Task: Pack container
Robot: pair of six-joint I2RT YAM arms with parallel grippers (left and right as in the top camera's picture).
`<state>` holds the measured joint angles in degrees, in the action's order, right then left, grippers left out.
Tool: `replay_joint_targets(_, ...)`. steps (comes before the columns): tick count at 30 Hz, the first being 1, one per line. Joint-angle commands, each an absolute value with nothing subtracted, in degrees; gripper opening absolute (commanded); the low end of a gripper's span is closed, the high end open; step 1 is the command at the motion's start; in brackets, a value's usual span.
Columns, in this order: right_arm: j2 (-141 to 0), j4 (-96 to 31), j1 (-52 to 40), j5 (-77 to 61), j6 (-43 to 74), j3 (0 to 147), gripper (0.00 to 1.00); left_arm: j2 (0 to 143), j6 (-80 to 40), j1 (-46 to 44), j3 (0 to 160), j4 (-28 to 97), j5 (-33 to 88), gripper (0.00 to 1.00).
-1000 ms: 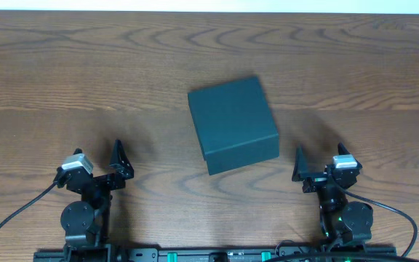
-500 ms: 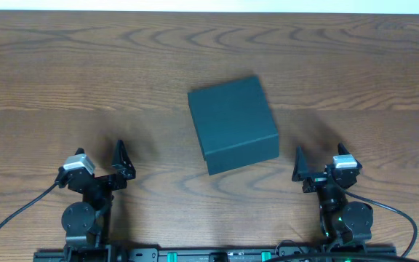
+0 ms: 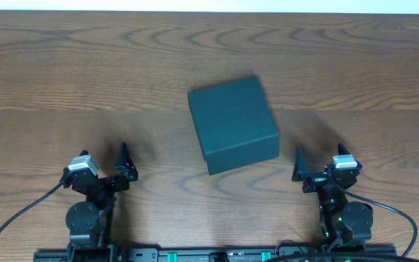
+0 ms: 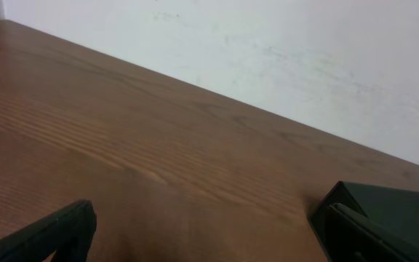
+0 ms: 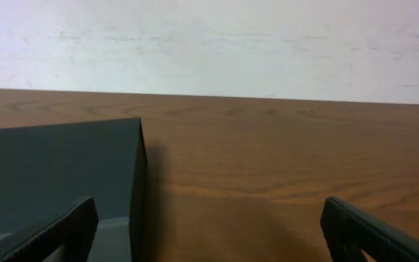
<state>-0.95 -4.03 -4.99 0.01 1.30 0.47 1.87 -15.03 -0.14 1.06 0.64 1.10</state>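
Box: a dark teal-grey square cardboard box (image 3: 233, 124) sits on the tabletop (image 3: 86, 73), lid down flat and turned a little askew to the tabletop's edges. It stands free, touched by neither arm.
Tabletop: brown wood with a strong grain, bare all round the box.
Left end effector: the left end effector (image 3: 102, 169) is on the near side of the box and off to its left, well apart from it. It is released, jaws spread wide over bare wood.
Left wrist view: the left end effector (image 4: 209, 244) shows only as two dark fingers (image 4: 53, 233) in the bottom corners. One corner of the box (image 4: 406, 207) shows at the lower right, beyond the finger on that side.
Right end effector: the right end effector (image 3: 321, 169) is on the near side of the box and off to its right, apart from it. It is also released, with the jaws at full spread.
Right wrist view: the right end effector (image 5: 209, 244) has its fingers (image 5: 377, 233) low in the corners. The box (image 5: 57, 167) fills the lower left, its top and one shadowed side showing, with bare wood to the right of it.
Wall: a pale wall (image 5: 209, 44) rises beyond the box at the tabletop's far edge.
Cables: black cables (image 3: 20, 211) curve away from the arm bases, on the near side of the box.
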Motion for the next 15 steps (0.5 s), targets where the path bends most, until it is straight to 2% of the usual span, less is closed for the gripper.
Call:
replay_joint_targets(1,-0.4,-4.2,-4.1,0.6,2.3,0.3,0.99,1.2,-14.3,-0.4,0.2,0.6,1.0,0.99)
replay_joint_targets(6,-0.4,-4.2,-4.1,0.6,2.3,0.3,0.99,1.2,-8.9,-0.5,0.2,0.6,1.2,0.98)
replay_joint_targets(10,-0.4,-4.2,-4.1,0.6,2.3,0.3,0.99,1.2,0.5,-0.4,0.2,1.0,3.8,0.99)
replay_joint_targets(15,-0.4,-4.2,-4.1,0.6,2.3,0.3,0.99,1.2,0.1,-0.4,0.2,1.0,4.1,0.99)
